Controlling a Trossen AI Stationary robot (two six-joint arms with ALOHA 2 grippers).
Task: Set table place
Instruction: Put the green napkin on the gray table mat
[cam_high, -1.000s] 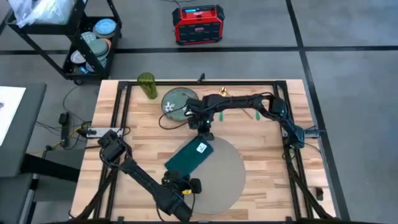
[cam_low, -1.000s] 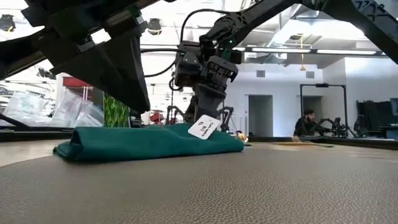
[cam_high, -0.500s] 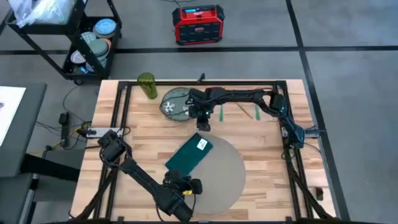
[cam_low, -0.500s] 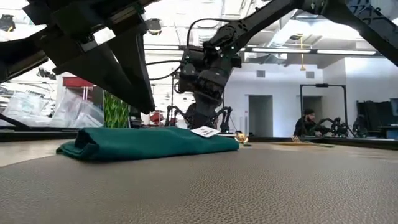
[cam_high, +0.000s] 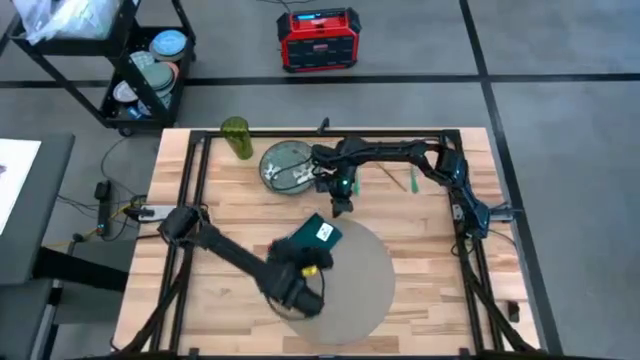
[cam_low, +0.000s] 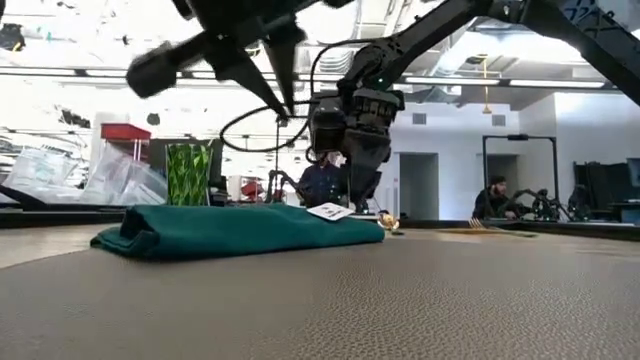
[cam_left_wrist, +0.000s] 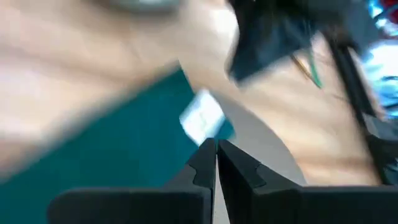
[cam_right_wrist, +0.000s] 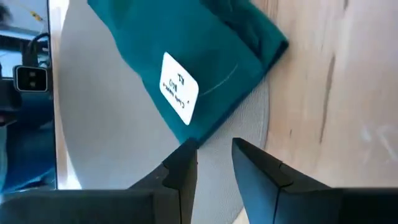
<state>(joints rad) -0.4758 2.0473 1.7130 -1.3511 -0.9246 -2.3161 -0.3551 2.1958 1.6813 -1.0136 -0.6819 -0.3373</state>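
A folded teal napkin (cam_high: 303, 247) with a white label (cam_right_wrist: 178, 88) lies on the far-left part of the round grey place (cam_high: 355, 285), which rests on the table (cam_high: 440, 250). My right gripper (cam_right_wrist: 213, 149) hangs open just beyond the napkin's far end (cam_low: 352, 195), nothing between its fingers. My left gripper (cam_left_wrist: 216, 147) is shut and hovers over the napkin's near part (cam_high: 310, 260), pointing at the label. In the low view, it is high above the cloth and blurred.
A green patterned plate (cam_high: 281, 165) and a green glass (cam_high: 236, 138) stand at the table's far left. Green-handled cutlery (cam_high: 410, 180) lies at the far right. A black cart (cam_high: 140, 70) and a red box (cam_high: 318, 40) are on the floor beyond.
My right gripper has risen off the napkin's label end and drawn back toward the far edge. The label, tilted up before, now lies flat. My left arm has swung quickly from the near edge toward the far edge, coming over the place and the napkin.
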